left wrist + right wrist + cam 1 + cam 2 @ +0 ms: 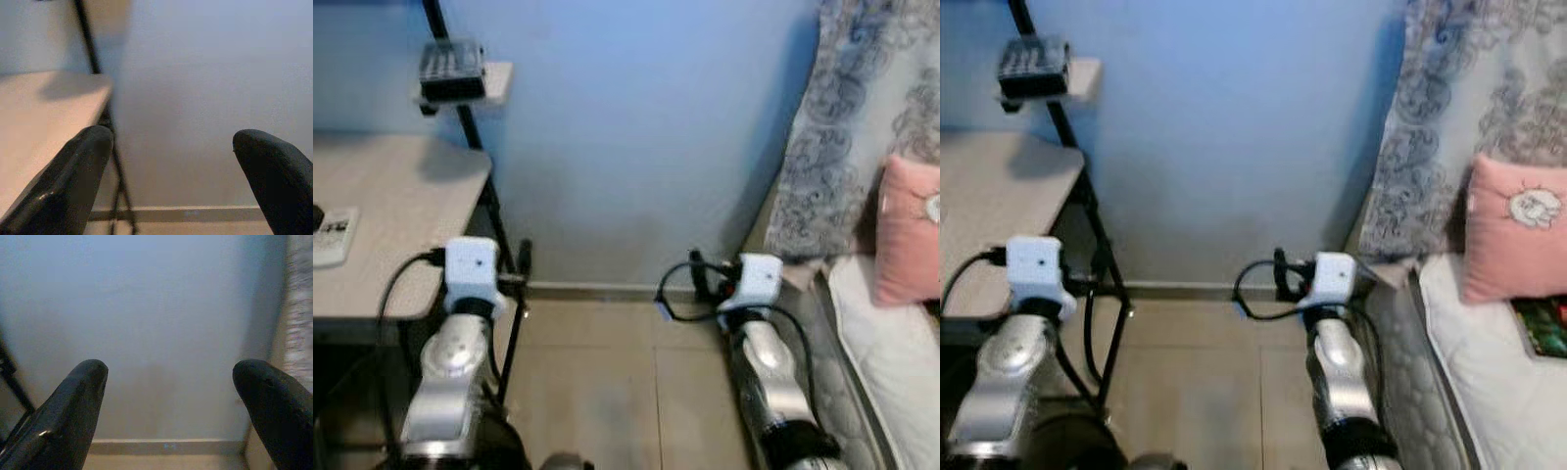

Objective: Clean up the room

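While both arms are held forward at waist height toward the blue wall (636,147), nothing lies between either pair of fingers. The left gripper (171,161) has its jaws spread wide and bare, with the desk (382,215) corner and its black leg beyond them; the right gripper (168,396) is spread just as wide, also bare, facing the wall and skirting with the patterned curtain (298,308) at one side.

Which things the tidying concerns is not settled by this scene, so I judge only by what lies about. A white remote control (333,235) rests at the desk's left edge, beside a dark object cut off by the frame. It looks light, rigid and smooth, likely slippery on its flat faces; a pinch across its narrow width, near the middle, would hold best. A pink pillow (1518,230) stands propped at the head of the bed (1489,382) against the curtain, and it is soft and light, so it would squash in a grip; taking a corner or a seam edge would be surer than the bulging middle. A dark, colourful flat item (1542,328) lies on the bed near the pillow's lower edge, too cropped to identify. On a small shelf (494,83) above the desk's back corner sits a black device (450,69), probably rigid.

The tiled floor (607,382) between desk and bed shows no loose items.
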Robot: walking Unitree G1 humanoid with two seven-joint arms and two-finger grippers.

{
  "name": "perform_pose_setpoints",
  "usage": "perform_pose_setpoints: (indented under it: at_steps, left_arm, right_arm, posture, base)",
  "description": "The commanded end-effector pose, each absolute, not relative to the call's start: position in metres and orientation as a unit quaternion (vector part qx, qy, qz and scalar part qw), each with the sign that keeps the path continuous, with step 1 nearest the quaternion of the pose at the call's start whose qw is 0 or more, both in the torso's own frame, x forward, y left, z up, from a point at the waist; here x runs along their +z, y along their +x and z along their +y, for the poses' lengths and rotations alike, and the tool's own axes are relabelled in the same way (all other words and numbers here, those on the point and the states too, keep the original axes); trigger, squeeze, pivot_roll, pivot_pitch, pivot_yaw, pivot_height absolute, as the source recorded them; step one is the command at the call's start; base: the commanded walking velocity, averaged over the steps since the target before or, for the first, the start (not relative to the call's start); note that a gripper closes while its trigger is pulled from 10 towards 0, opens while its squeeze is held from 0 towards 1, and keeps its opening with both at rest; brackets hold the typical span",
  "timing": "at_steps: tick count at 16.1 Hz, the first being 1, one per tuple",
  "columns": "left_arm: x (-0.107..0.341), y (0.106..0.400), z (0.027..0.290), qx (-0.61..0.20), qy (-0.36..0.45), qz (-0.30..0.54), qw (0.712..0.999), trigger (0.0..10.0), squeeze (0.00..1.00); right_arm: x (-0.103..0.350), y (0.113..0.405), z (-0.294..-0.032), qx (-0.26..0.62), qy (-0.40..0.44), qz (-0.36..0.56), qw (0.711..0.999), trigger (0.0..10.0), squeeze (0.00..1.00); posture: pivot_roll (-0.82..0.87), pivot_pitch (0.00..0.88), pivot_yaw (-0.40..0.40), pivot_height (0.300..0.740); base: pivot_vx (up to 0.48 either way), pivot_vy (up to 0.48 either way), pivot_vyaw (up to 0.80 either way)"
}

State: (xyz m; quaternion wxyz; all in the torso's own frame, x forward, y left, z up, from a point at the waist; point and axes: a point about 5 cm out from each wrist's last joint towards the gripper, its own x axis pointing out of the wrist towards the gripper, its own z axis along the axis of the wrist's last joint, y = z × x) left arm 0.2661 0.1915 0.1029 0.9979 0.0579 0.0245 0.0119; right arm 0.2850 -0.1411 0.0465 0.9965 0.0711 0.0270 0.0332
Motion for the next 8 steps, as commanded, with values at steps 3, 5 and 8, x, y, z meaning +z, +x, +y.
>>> perform_pose_setpoints:
  at_steps: [3, 5, 8]
  left_arm:
    - [0.112, 0.265, 0.185, -0.002, 0.051, 0.006, 0.999, 10.0, 0.0]
    - [0.113, 0.266, 0.184, -0.012, 0.054, 0.006, 0.998, 10.0, 0.0]
    - [0.108, 0.266, 0.178, -0.035, 0.052, 0.021, 0.998, 10.0, 0.0]
  right_arm:
    - [0.055, 0.278, -0.144, 0.035, 0.071, -0.003, 0.997, 10.0, 0.05]
    - [0.05, 0.271, -0.143, 0.048, 0.071, 0.014, 0.996, 10.0, 0.05]
    - [0.052, 0.275, -0.144, 0.044, 0.069, 0.014, 0.997, 10.0, 0.06]
  posture:
    - [0.09, 0.0, -0.01, 0.711]
    - [0.09, 0.0, -0.007, 0.711]
    - [0.09, 0.0, -0.007, 0.711]
  base:
    - [0.47, 0.0, 0.0]
    - [0.48, 0.0, 0.0]
    - [0.44, 0.0, 0.0]
